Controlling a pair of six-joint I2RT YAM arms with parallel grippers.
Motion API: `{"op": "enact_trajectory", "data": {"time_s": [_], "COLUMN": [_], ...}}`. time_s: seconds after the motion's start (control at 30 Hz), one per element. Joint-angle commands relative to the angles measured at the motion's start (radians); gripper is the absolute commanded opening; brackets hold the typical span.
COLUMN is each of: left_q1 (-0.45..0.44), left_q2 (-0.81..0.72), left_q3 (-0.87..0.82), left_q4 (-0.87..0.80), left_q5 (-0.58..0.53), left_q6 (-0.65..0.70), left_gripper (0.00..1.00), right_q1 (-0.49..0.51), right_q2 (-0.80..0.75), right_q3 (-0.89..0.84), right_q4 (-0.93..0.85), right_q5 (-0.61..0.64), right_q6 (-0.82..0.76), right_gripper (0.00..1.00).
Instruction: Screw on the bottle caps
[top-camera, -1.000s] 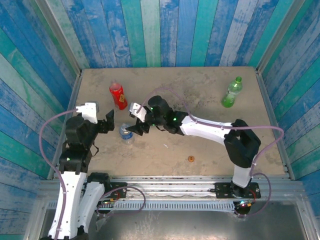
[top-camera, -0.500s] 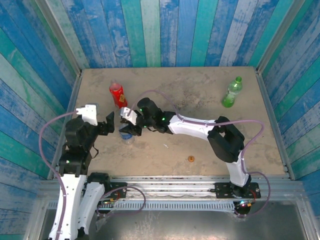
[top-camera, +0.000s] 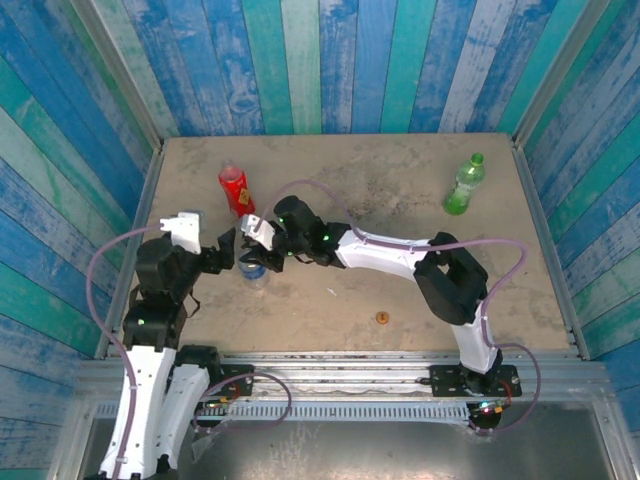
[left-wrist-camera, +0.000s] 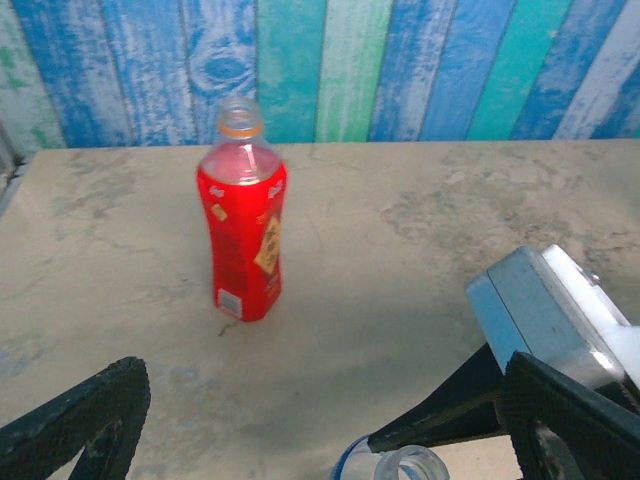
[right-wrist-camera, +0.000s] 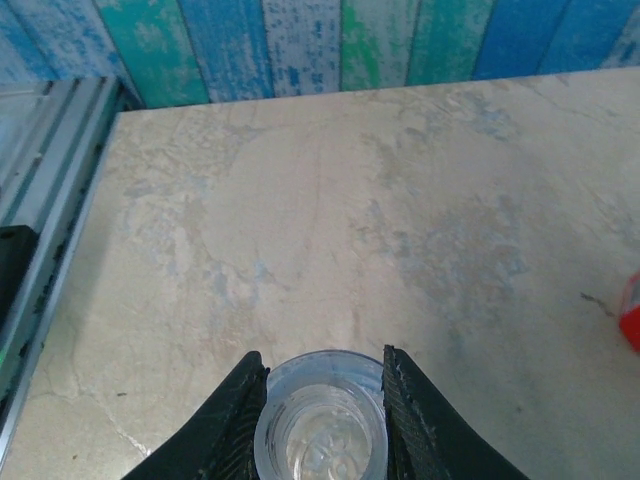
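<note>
Clear bottle (right-wrist-camera: 322, 425): short, thin-walled and open at the mouth. It stands upright on the table (right-wrist-camera: 400, 200) towards the front left, between my two end effectors.
Right end effector (right-wrist-camera: 323, 362): my fingers press on opposite sides of the neck just under the rim, so I read it as clamped on the clear bottle.
Left end effector (top-camera: 226, 250): spread wide, just beside the clear bottle on its left, holding nothing.
Handling: I judge it empty, so it is light and easy to tip. The walls would probably dent under a hard squeeze, and the smooth plastic may spin in my grip once a cap is twisted on.
Where to hold: the neck is the stiffest part, and a gentle brace low on the body should stop it turning.
Orange cap (top-camera: 381, 318): lies near the front edge, well apart from the clear bottle. It is tiny, so I would pinch it by its rim.
Red bottle (left-wrist-camera: 242, 235): upright and uncapped, behind the clear bottle.
Green bottle (top-camera: 463, 186): far right, at the back.
</note>
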Motion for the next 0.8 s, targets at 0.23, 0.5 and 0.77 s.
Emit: {"op": "enact_trajectory", "data": {"time_s": [0.23, 0.5, 0.77], "left_q1": [-0.142, -0.449, -0.716], "left_q2": [0.013, 0.155, 0.387], "left_q3": [-0.102, -0.186, -0.309], "left_q4": [0.267, 0.544, 0.952], "left_q5": [0.083, -0.152, -0.328], "left_q6": [-0.112, -0.143, -0.058], "left_gripper": [0.94, 0.94, 0.94], "right_q1": [-0.029, -0.102, -0.191], "right_q2": [-0.291, -0.550, -0.723], "right_q3": [-0.286, -0.554, -0.720], "right_q4": [0.005, -0.009, -0.014], "right_q5": [0.292, 0.435, 0.469], "right_q6": [0.116, 0.188, 0.222], "right_gripper": [0.27, 0.26, 0.28]}}
